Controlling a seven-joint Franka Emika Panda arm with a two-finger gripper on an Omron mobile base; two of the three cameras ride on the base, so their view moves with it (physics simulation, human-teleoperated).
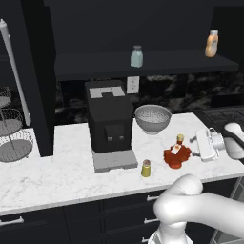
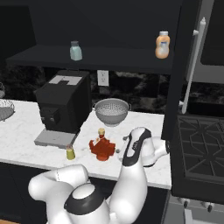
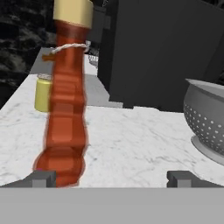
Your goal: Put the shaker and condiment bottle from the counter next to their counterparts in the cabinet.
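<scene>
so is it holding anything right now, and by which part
Nothing is held. The gripper has its jaws open, and the condiment bottle stands on the counter near one fingertip, not between them.
</scene>
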